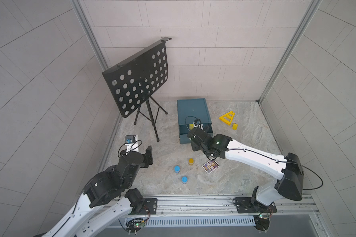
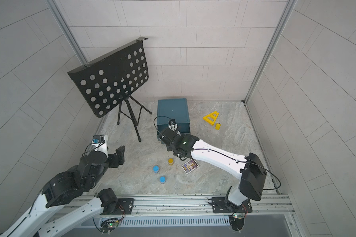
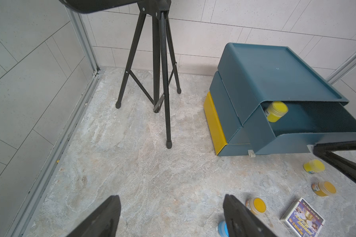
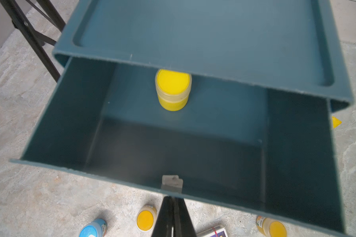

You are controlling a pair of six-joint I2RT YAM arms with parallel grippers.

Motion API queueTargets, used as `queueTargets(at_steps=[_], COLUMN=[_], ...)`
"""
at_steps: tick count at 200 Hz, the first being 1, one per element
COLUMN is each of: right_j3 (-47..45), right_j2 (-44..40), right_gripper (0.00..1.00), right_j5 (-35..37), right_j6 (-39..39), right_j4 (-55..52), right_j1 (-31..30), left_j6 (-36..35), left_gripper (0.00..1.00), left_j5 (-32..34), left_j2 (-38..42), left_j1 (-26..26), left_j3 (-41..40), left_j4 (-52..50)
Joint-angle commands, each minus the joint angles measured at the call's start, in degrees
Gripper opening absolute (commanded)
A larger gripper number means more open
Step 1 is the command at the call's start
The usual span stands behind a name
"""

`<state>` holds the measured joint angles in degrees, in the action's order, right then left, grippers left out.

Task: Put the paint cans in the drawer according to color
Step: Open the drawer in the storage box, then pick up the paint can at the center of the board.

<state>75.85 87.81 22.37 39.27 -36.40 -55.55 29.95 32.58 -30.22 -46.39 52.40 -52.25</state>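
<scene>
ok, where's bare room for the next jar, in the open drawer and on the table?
Open teal drawer: floor bare from the bright yellow-topped jar at its back to the front wall. Marbled tabletop: open between the black music stand and the blue-topped jars. Crowded in front of the drawer: right gripper, amber-topped jars, printed card box.

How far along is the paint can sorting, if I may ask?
Done: one yellow can stands in the open drawer. In hand: no can; right gripper shut at its front. Left: the other yellow can, two amber cans and two blue cans on the table.
</scene>
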Motion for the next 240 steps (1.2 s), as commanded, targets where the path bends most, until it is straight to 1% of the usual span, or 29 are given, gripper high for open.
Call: queueTargets(at_steps=[1,39,68,78,87,109,122,142,154,167,179,191,217,240], right_j3=[-2.51,-4.49,-4.88,-5.09,-5.43,-5.75,-6.34,-9.54,-11.76,-13.75,-15.73,-17.68,-21.22,-22.81], right_j2=[-2.91,-6.18,-6.73,-6.93,-7.21,-8.92,-10.90,-15.79,-19.09,-22.43,-25.53,-28.35,-31.88,-28.64], right_gripper=[0.02,0.02,0.02,0.04,0.10,0.34,0.43,0.51,0.53,0.53,0.53,0.52,0.51,0.51], right_j5=[0.98,1.61,1.19,0.93,0.67,0.92,1.62,2.98,3.60,4.05,4.06,2.18,-5.66,-14.86], right_j6=[1.34,2.26,2.81,3.08,3.19,3.03,2.79,2.20,2.04,2.30,2.14,1.58,-2.51,-6.07], right_j4=[-2.44,-2.94,-3.24,-3.16,-2.97,-3.41,-4.79,-5.48,-6.29,-7.99,-9.01,-9.39,-7.88,-4.03], right_j1=[-1.31,-3.06,-3.82,-4.00,-4.12,-4.48,-4.48,-4.48,-4.32,-3.13,-1.00,3.30,17.67,29.87], left_j6=[-0.34,-0.36,-0.43,-0.42,-0.38,-0.42,-0.42,-0.42,-0.42,-0.54,-1.04,-1.52,-2.46,-4.46], left_gripper=[0.86,0.86,0.85,0.85,0.86,0.86,0.86,0.86,0.86,0.85,0.86,0.85,0.85,0.86], left_j5=[0.38,0.38,0.45,0.47,0.47,0.47,0.47,0.24,-0.09,-0.71,-2.06,-3.69,-7.05,-10.51], left_j2=[0.31,0.16,-0.10,-0.11,-0.11,-0.18,-0.19,-0.24,-0.43,-1.00,-2.03,-3.66,-8.08,-11.20], left_j1=[0.18,0.20,0.18,0.17,0.17,0.16,0.19,0.16,0.17,0.17,0.19,0.16,0.19,0.16], left_j3=[-0.46,-0.46,-0.37,-0.37,-0.37,-0.37,-0.37,-0.46,-0.53,-0.70,-0.81,-0.89,-0.05,1.14], left_j4=[-0.35,-0.33,-0.30,-0.31,-0.35,-0.39,-0.38,-0.35,-0.13,0.31,1.03,1.83,3.09,4.96])
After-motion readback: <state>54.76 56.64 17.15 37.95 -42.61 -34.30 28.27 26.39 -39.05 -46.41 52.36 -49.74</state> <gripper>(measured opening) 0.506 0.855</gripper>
